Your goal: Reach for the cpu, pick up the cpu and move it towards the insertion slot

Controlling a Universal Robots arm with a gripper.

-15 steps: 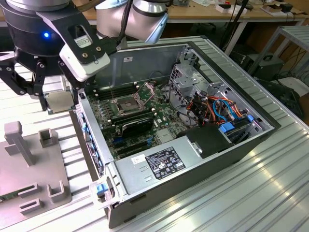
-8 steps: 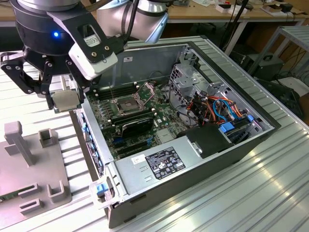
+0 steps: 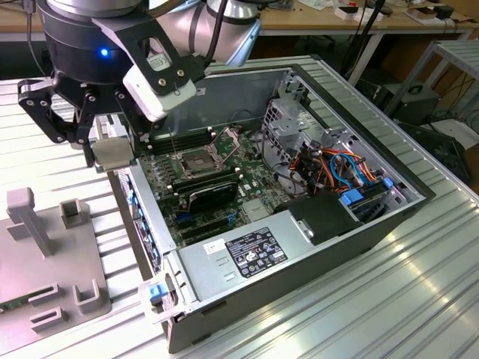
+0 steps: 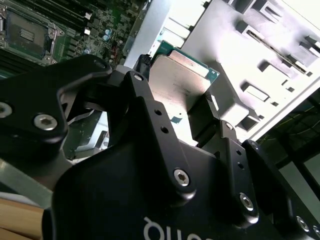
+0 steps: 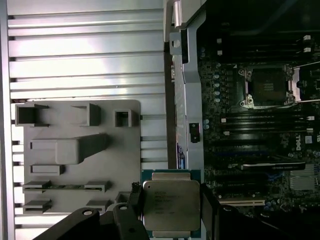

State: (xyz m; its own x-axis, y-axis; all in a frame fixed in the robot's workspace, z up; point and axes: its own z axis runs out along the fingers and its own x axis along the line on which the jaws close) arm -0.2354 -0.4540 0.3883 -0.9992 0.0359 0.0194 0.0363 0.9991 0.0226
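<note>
My gripper [image 3: 112, 144] hangs above the ribbed table just outside the open computer case's wall, at the exterior view's left. It is shut on the cpu [image 3: 114, 155], a small flat square chip with a pale metal face. In both wrist views the cpu [image 5: 170, 200] [image 4: 181, 82] sits clamped by its edges between two black fingers [image 5: 209, 202]. The insertion slot [image 3: 193, 159], a square socket with a shiny frame and dark centre, lies on the motherboard inside the case, to the exterior view's right of the gripper. It also appears in both wrist views [image 5: 267, 86] [image 4: 24, 31].
A grey fixture plate [image 3: 45, 254] with raised holders lies on the table at the exterior view's left. Inside the case are long black memory slots [image 3: 179, 142], a grey power supply box [image 3: 247, 254], a metal drive cage [image 3: 296, 127] and coloured cables [image 3: 344, 168].
</note>
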